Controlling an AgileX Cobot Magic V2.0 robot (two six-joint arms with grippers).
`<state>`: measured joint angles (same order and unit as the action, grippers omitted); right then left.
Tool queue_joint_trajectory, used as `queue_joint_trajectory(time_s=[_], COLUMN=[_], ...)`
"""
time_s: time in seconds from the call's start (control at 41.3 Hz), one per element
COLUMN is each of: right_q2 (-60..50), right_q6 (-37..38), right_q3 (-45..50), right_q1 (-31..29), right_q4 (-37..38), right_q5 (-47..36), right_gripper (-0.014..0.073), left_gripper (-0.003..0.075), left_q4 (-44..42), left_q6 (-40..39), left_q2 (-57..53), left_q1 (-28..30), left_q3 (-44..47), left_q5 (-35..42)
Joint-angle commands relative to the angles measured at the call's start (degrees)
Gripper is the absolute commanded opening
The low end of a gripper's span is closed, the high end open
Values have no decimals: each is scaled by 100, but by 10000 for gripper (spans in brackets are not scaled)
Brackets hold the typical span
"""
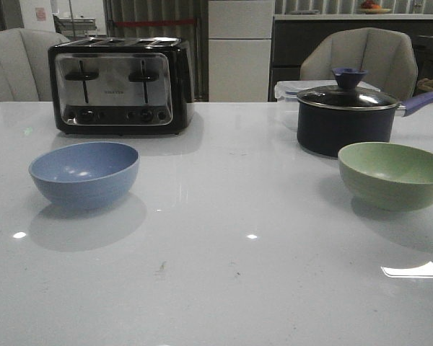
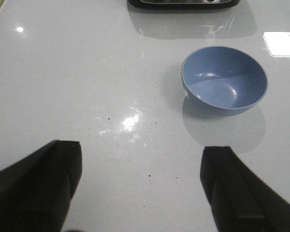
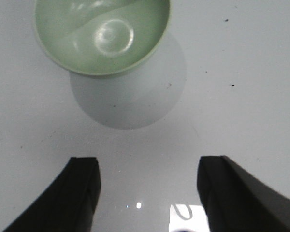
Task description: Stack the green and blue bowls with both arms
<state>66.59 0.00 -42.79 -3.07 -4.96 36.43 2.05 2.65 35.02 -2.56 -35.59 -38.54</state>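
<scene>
The dusty blue bowl [image 1: 84, 174] stands upright and empty on the left of the white table [image 1: 216, 274]. Far to the right stands the pale green bowl [image 1: 394, 174], also upright and empty. Neither arm shows in the front view. In the left wrist view the blue bowl [image 2: 224, 79] lies well beyond my left gripper [image 2: 141, 159], which is open with only bare table between its fingers. My right gripper [image 3: 149, 169] is open too, hanging short of the green bowl [image 3: 101, 35], nothing between its fingers.
A black and chrome toaster [image 1: 120, 86] stands at the back left. A dark navy saucepan [image 1: 347, 119] with a lid and a purple handle sits just behind the green bowl. Two chairs stand behind the table.
</scene>
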Motion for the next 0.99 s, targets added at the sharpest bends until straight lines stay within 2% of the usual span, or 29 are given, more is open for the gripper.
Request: queue_joint_trajectory(time_s=[0.0,0.169,0.266,0.508,0.798,0.871,0.968], right_q2=[497,1653,2214,3310,4098,4271,4339], right_q6=[-215,-786,-848,-848,-848,-860,-877], right_q3=[-618,-1456,-1884,-2887,-3562,-3738,-3890], right_q1=[-212,-394,-450,-464,-464,-464,-464], right_q4=[-201,-769,-943,-953,-953,-927,-921], right_q5=[-53,107,112,179,335,541,683], right_gripper=[540,540,540,540,538,503,393], left_gripper=[568,568,568,568,568,568,568], left_q4=[62,62,62,62,62,62,62], left_q6=[9,9,9,9,9,9,9], left_q2=[41,41,41,41,41,41,41], left_q1=[7,7,7,7,7,7,7], left_q3=[-154,-154,-154,-154,-154,-154,-154], left_q5=[450,450,450,450,450,450,450])
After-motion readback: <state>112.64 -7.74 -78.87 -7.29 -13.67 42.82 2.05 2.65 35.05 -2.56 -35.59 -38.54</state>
